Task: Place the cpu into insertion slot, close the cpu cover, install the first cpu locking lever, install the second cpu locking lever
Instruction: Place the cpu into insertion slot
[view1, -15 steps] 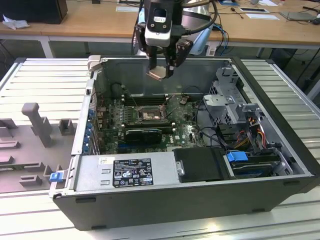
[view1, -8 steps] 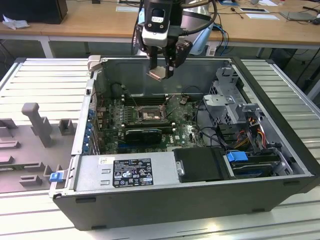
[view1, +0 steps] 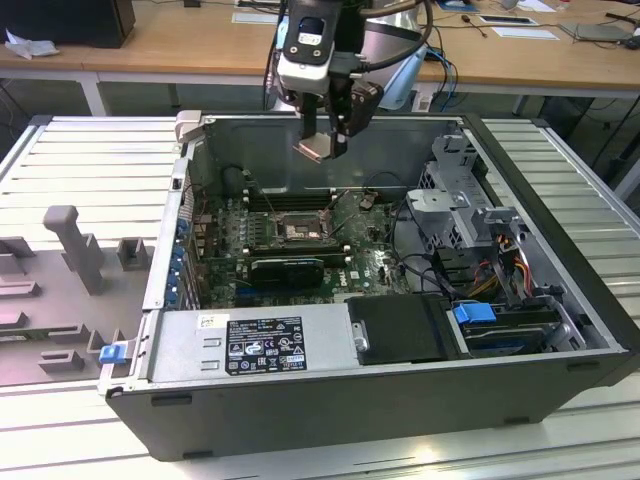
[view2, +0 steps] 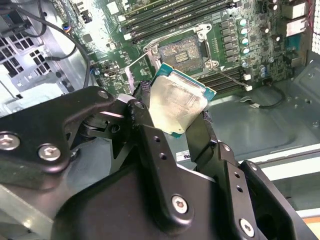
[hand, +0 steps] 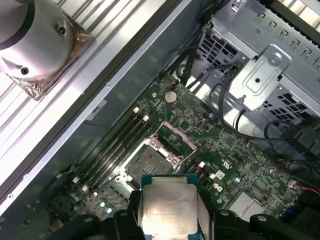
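Note:
My gripper (view1: 322, 146) hangs above the open computer case, shut on the cpu (view1: 316, 149), a flat silvery square chip held tilted between the black fingers (view2: 145, 107). In both wrist views the cpu (view2: 176, 100) (hand: 167, 209) sits clamped by its edges. Below it on the green board lies the insertion slot (view1: 297, 228) (view2: 182, 49) (hand: 146, 162), its dark pin field bare. The cpu cover (hand: 176, 135) stands swung up at one side of the slot. A thin wire lever (view2: 231, 78) stands raised on either side of the socket.
Long memory slots (view1: 285, 200) run behind the socket and a black expansion card (view1: 288, 266) lies in front. A labelled power supply (view1: 265, 345) fills the case front, a metal drive cage (view1: 450, 200) with cables the exterior view's right. A grey fixture (view1: 75, 245) stands outside the case.

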